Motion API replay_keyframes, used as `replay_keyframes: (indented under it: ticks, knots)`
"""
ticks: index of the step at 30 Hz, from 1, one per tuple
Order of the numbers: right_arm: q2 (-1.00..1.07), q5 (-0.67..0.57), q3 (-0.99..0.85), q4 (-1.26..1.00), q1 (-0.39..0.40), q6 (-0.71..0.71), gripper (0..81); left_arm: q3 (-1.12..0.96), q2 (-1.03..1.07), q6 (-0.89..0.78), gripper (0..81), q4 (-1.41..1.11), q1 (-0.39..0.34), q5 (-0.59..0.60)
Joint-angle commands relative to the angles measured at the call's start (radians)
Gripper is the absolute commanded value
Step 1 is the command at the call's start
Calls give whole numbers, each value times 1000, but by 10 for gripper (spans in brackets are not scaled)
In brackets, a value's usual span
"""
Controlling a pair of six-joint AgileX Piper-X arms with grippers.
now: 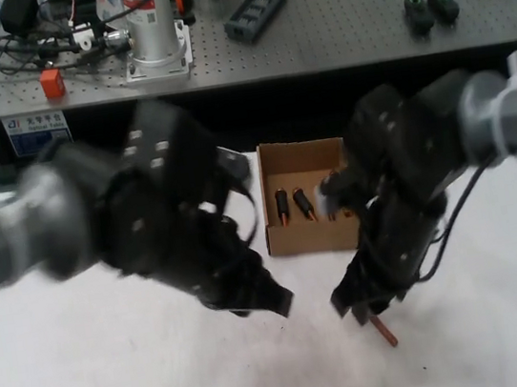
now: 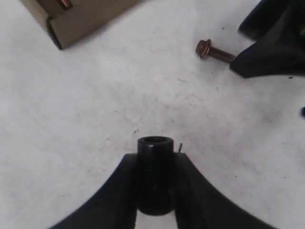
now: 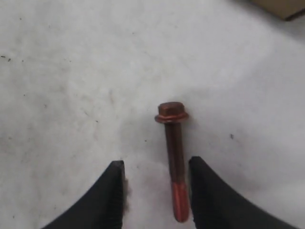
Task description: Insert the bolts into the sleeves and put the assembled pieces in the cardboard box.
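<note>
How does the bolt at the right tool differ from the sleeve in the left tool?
The bolt is copper-coloured; the sleeve is black. The bolt is a slim shank with a flanged head; the sleeve is a thicker tube, open-ended. The left tool clamps the sleeve; the right tool is open around the bolt, with a gap on one side. Both are over the white cloth.

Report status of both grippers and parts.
Left gripper shut on sleeve. Right gripper open around bolt, bolt on cloth. Cardboard box holds several pieces.
</note>
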Motion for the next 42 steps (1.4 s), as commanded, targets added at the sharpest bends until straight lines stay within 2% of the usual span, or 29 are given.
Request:
replay_keyframes:
  ticks: [1,7,9,14,17,20,25,27,30,33,35,42]
  knots:
    - [19,44,-3,-44,10,-12,312,50,-101,-63,7,-64,23,12]
    - [64,102,-2,-83,10,-12,292,98,-244,-67,7,-61,41,12]
    - [67,102,-2,-84,10,-15,232,98,-273,-67,7,-55,41,12]
    - [64,102,-2,-84,10,-42,13,98,-320,-67,7,-55,41,12]
    - [23,81,-2,-90,-3,-25,33,98,-335,-67,7,-55,41,14]
    - [-76,-50,17,-134,-38,0,33,99,-340,-70,7,-78,41,97]
    - [-365,-333,140,-363,-129,135,33,163,-340,-171,7,-301,41,354]
    - [-491,-472,225,-533,-159,239,33,209,-340,-272,7,-439,41,430]
    - [-633,-626,353,-797,-170,410,33,266,-340,-361,7,-633,9,473]
    - [-719,-678,443,-1028,-152,582,33,285,-340,-377,7,-729,-38,479]
    - [-746,-681,479,-1105,-140,671,33,285,-340,-377,7,-749,-65,484]
    - [-758,-718,507,-1211,-107,752,33,285,-340,-377,7,-750,-87,527]
